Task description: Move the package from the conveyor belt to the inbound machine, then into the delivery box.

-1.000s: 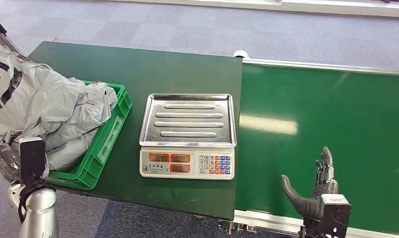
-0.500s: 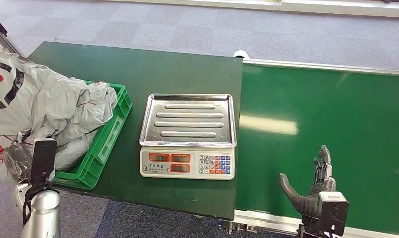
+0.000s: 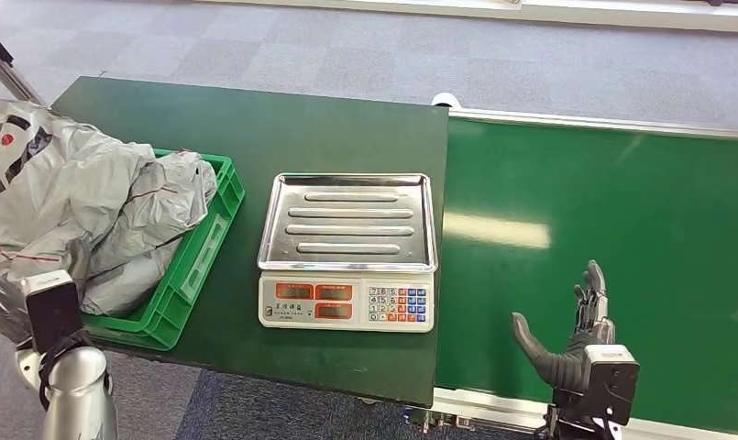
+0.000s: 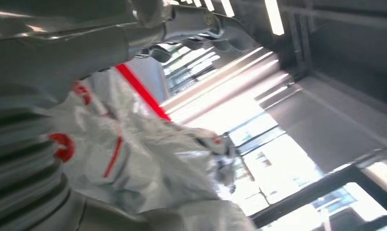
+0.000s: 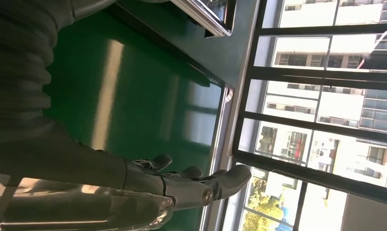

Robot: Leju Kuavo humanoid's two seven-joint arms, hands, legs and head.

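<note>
At the near left corner of the dark green table (image 3: pixel 255 128), head view: left hand (image 3: pixel 7 307), largely hidden behind a wrist camera block and crumpled film, appears to have let go of the grey package (image 3: pixel 44 188), a soft poly mailer with red striping and a partly seen round black-and-red emblem, no wording readable. Package hangs over the left end of the green delivery box (image 3: pixel 204 243), its bulk running from the hand away toward the table's far edge; it lies directly at the left hand and well apart from the right. Box already holds other grey mailers (image 3: pixel 159 202). Inbound machine (image 3: pixel 346 247), a steel-pan scale with keypad and red displays, stands near the table's right edge, pan bare; small maker's print under the displays too fine to read. Right hand (image 3: pixel 576 335) hovers over the near edge of the conveyor belt (image 3: pixel 603 211), fingers apart, holding nothing. Judgement: package is at the last stage, release into the box done by the left arm. Left wrist view: grey ribbed cover of the hand at the picture's edge, package (image 4: pixel 148 159) pressed close against it, red stripes and a red curved mark visible, fingers stretched out at the top, no text legible. Right wrist view: right hand (image 5: pixel 181 185) with fingers extended and spread above the belt (image 5: pixel 133 96), a corner of the scale pan (image 5: pixel 205 17) beyond; no labels.
</note>
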